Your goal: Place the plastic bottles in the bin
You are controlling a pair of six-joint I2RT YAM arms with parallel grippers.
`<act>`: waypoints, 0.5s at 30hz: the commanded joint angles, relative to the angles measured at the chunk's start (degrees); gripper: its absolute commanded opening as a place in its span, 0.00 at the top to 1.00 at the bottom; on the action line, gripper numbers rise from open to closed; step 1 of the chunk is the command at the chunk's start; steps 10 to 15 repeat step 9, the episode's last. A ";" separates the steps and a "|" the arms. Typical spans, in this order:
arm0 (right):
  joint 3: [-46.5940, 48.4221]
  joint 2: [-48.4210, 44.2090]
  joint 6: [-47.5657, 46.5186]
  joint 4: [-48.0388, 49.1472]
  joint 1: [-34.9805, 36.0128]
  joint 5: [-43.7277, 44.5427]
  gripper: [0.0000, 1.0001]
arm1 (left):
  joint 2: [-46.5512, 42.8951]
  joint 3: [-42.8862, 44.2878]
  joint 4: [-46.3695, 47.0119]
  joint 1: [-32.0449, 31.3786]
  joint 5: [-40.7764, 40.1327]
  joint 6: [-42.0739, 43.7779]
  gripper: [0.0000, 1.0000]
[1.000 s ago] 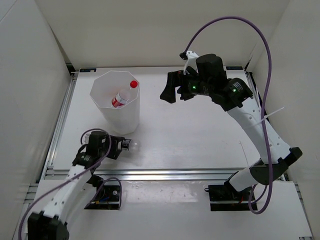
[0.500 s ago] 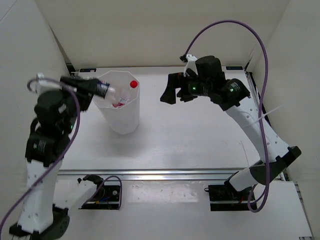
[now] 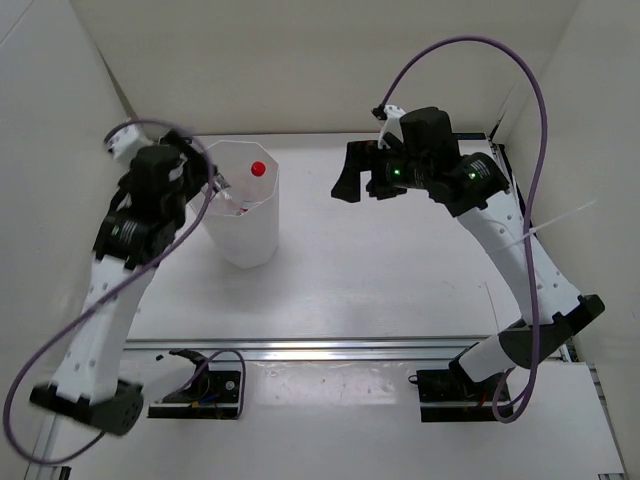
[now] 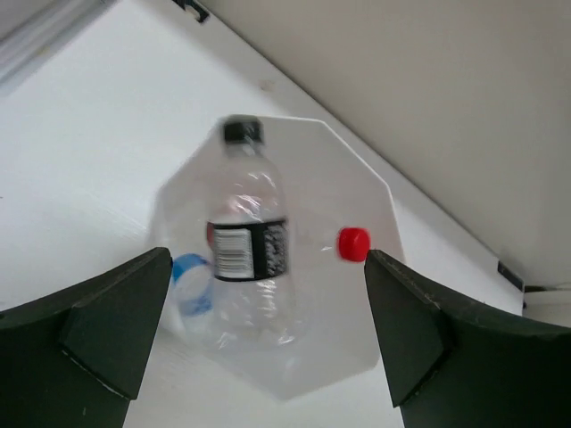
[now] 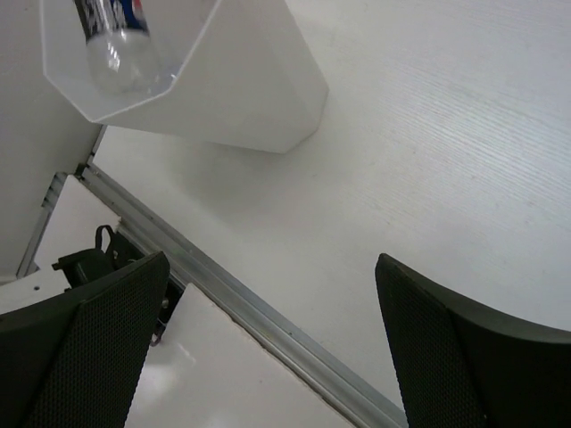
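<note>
The dark-capped bottle (image 4: 250, 267) is blurred in the left wrist view — its label cannot be read. In the right wrist view, the bin (image 5: 259, 98) and a labelled bottle (image 5: 116, 49) inside are cropped.

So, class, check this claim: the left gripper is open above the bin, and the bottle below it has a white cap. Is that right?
Not quite. The left gripper is open above the bin, but the bottle below it has a black cap, not a white one. The left wrist view shows this.
</note>
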 commanded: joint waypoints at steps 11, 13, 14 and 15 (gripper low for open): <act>-16.71 -13.31 7.64 -0.78 -15.41 7.61 0.00 | -29.07 -22.75 -17.31 -0.31 -6.01 -8.72 0.00; -16.71 -13.31 7.64 -0.78 -15.41 7.61 0.00 | -29.07 -22.75 -17.31 -0.31 -6.01 -8.72 0.00; -16.71 -13.31 7.64 -0.78 -15.41 7.61 0.00 | -29.07 -22.75 -17.31 -0.31 -6.01 -8.72 0.00; -16.71 -13.31 7.64 -0.78 -15.41 7.61 0.00 | -29.07 -22.75 -17.31 -0.31 -6.01 -8.72 0.00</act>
